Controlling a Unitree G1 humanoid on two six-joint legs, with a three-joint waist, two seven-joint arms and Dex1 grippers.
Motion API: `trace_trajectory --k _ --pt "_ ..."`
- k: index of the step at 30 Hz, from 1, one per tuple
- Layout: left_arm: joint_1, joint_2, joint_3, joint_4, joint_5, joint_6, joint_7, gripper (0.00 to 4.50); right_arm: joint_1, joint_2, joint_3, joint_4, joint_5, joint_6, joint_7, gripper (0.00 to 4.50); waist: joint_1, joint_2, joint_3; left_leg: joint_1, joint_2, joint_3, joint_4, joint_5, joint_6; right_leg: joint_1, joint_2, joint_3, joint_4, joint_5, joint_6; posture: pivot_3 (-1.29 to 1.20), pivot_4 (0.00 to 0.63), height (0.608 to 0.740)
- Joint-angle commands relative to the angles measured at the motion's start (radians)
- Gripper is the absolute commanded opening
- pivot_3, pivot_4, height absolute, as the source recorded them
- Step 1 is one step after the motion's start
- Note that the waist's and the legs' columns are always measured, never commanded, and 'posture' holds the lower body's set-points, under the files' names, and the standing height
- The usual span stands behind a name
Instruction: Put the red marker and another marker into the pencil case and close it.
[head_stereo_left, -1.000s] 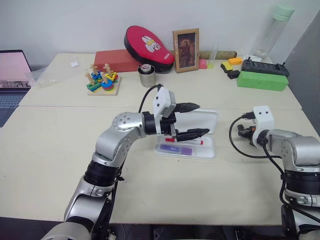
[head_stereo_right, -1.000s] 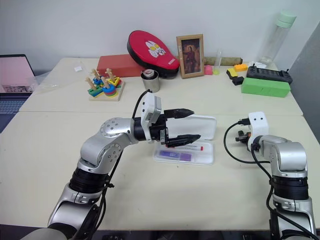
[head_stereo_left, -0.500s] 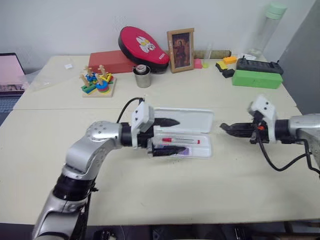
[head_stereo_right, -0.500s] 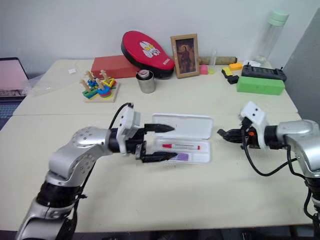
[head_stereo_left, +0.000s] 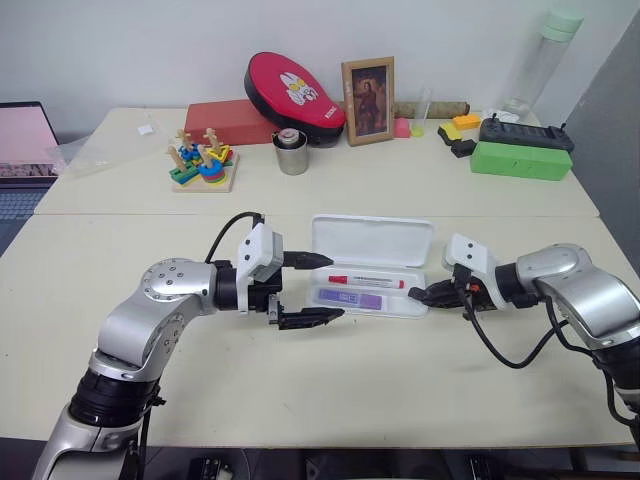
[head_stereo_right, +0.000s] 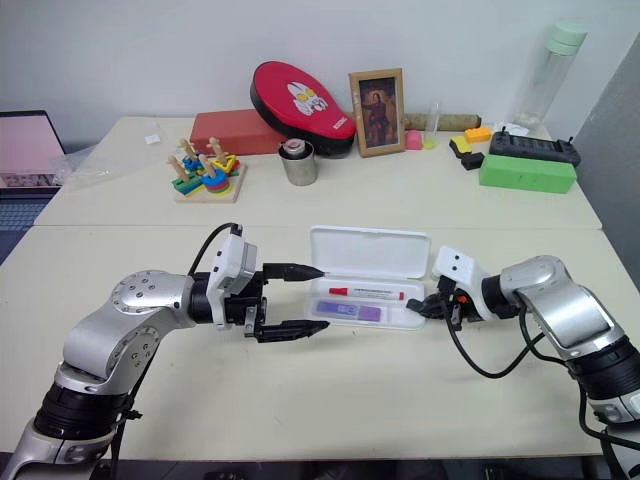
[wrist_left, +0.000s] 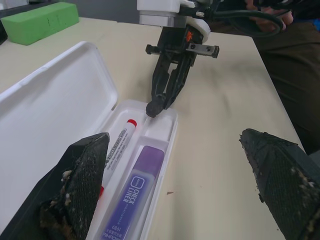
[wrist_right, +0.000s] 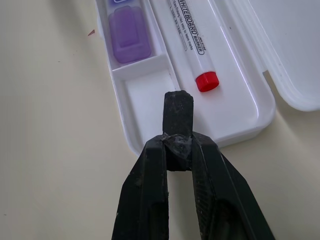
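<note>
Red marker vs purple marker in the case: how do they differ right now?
The red marker is long and slim, with a white barrel and a red cap; the purple marker is short, chunky and flat-sided. The red marker lies in the compartment nearer the open lid; the purple marker lies in the front compartment. Both lie flat inside the open pencil case, parallel to its long side, touched by neither tool.

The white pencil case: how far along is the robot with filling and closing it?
Done: the slim red-capped white marker and the short purple marker lie in the flat white plastic pencil case. In hand: the right hand grips a small black cap-like piece over the case's end compartment; the left hand is open beside the case. Left: closing the raised lid.
</note>
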Motion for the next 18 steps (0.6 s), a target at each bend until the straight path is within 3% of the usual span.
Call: trace_trajectory --k 1,3,5,6,7,10,18 --pt "-0.015 -0.004 0.02 -0.026 -0.007 -0.016 0.009 4.5 -0.011 0.01 0.01 -0.038 -0.004 0.004 0.013 0.31 0.0 0.0 0.0 0.0 0.0 0.0 0.0 0.0 0.0 0.0 0.0 0.0 0.0 0.0 0.0 0.0 0.15 0.74" --pt "-0.017 -0.005 0.019 -0.025 -0.007 -0.017 0.012 4.5 -0.012 0.012 0.013 -0.049 -0.004 0.008 0.018 0.31 0.0 0.0 0.0 0.0 0.0 0.0 0.0 0.0 0.0 0.0 0.0 0.0 0.0 0.0 0.0 0.0 0.15 0.74" --pt "-0.02 -0.007 0.018 -0.025 -0.008 -0.017 0.014 4.5 -0.011 0.015 0.014 -0.064 -0.001 0.015 0.022 1.0 0.0 0.0 0.0 0.0 0.0 0.0 0.0 0.0 0.0 0.0 0.0 0.0 0.0 0.0 0.0 0.0 0.15 0.74" --pt "-0.02 -0.007 0.017 -0.025 -0.008 -0.017 0.015 4.5 -0.011 0.016 0.014 -0.07 0.001 0.017 0.023 1.03 0.0 0.0 0.0 0.0 0.0 0.0 0.0 0.0 0.0 0.0 0.0 0.0 0.0 0.0 0.0 0.0 0.15 0.74" --pt "-0.02 -0.008 0.017 -0.024 -0.008 -0.017 0.015 4.5 -0.012 0.019 0.012 -0.073 0.004 0.019 0.022 1.42 0.0 0.0 0.0 0.0 0.0 0.0 0.0 0.0 0.0 0.0 0.0 0.0 0.0 0.0 0.0 0.0 0.15 0.74" --pt "-0.023 -0.01 0.015 -0.022 -0.007 -0.018 0.017 4.5 -0.019 0.03 0.005 -0.069 0.003 0.022 0.017 1.88 0.0 0.0 0.0 0.0 0.0 0.0 0.0 0.0 0.0 0.0 0.0 0.0 0.0 0.0 0.0 0.0 0.15 0.74" --pt "-0.039 -0.026 0.027 -0.02 -0.012 -0.009 0.05 4.5 -0.058 0.031 -0.034 -0.063 0.039 0.038 0.048 3.79 0.001 0.0 0.0 0.0 0.0 0.0 0.0 0.0 0.0 0.0 0.0 0.0 0.0 0.0 0.0 0.0 0.15 0.74"
